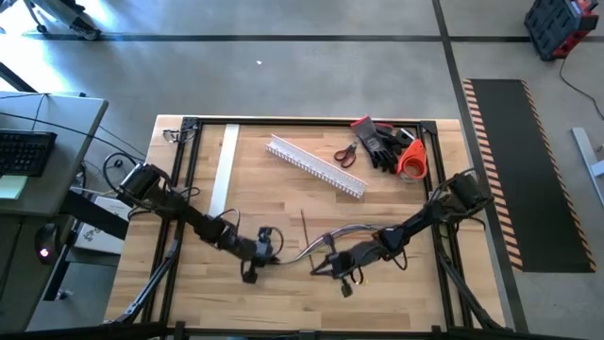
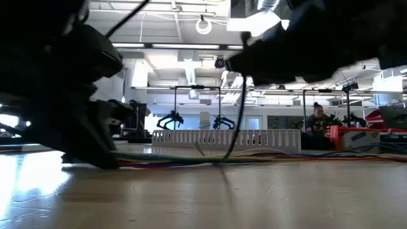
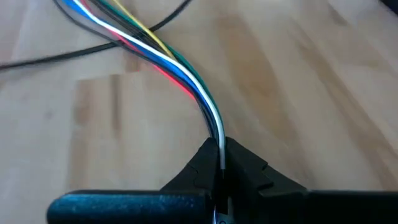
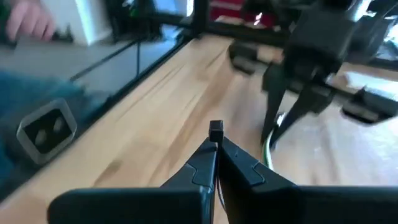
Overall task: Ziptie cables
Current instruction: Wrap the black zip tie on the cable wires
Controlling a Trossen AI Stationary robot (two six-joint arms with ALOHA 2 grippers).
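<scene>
The cables (image 1: 330, 233) lie in a loose bundle on the wooden table, curving between the two arms. In the left wrist view they show as white, blue, red, green and yellow wires (image 3: 180, 68). My left gripper (image 1: 265, 247) is low at the bundle's left end and is shut on it. My right gripper (image 1: 324, 267) is just right of it, near the table's near edge, shut on a thin black zip tie (image 2: 240, 114). The tie hangs down to the cables (image 2: 267, 156) in the low view. My left gripper (image 3: 221, 150) pinches the cable bundle between its two fingers where the wires run together (image 3: 219, 134). The fingers lie roughly along the wires. The rest of the bundle lies slack on the table beyond the fingertips. My right gripper (image 4: 216, 148) pinches the zip tie just below its small square head (image 4: 216, 130). The head stands clear above the fingertips.
Toward the far edge lie a white comb-toothed duct (image 1: 316, 165), red scissors (image 1: 345, 154), black gloves (image 1: 382, 144) and an orange roll (image 1: 412, 161). A pale metal bar (image 1: 224, 170) lies far left. The thin dark strand (image 1: 304, 225) mid-table is the zip tie in my right gripper. A person's hand (image 4: 28, 22) shows beyond the table.
</scene>
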